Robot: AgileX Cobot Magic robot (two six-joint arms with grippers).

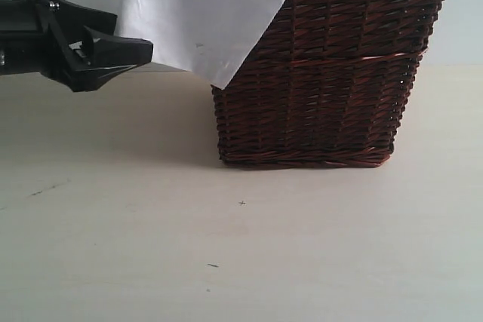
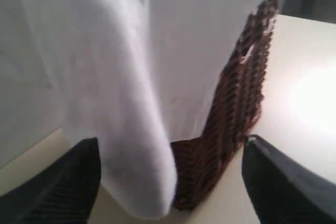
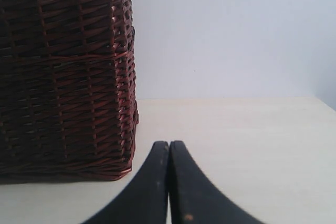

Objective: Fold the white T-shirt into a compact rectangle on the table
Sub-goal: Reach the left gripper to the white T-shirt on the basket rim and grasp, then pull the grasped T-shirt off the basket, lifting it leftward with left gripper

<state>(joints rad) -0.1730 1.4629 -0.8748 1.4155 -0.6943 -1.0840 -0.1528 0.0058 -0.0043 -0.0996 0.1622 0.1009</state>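
I see the pale table [image 1: 241, 246] filling the lower view, with the brown wicker basket [image 1: 324, 81] standing on it toward the back. The white T-shirt [image 1: 196, 13] is draped over the basket's left corner, its lowest tip hanging clear of the table. My left gripper [image 1: 124, 56] sits beside it, jaws wide, with a fold of shirt hanging loose between the fingers. My right gripper [image 3: 169, 148] is pressed closed and empty, near the basket's other side.

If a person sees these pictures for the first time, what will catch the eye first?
A dark brown wicker basket stands on the pale table, and the white T-shirt hangs over its rim down one side. The black left gripper sits beside the hanging cloth, jaws open.
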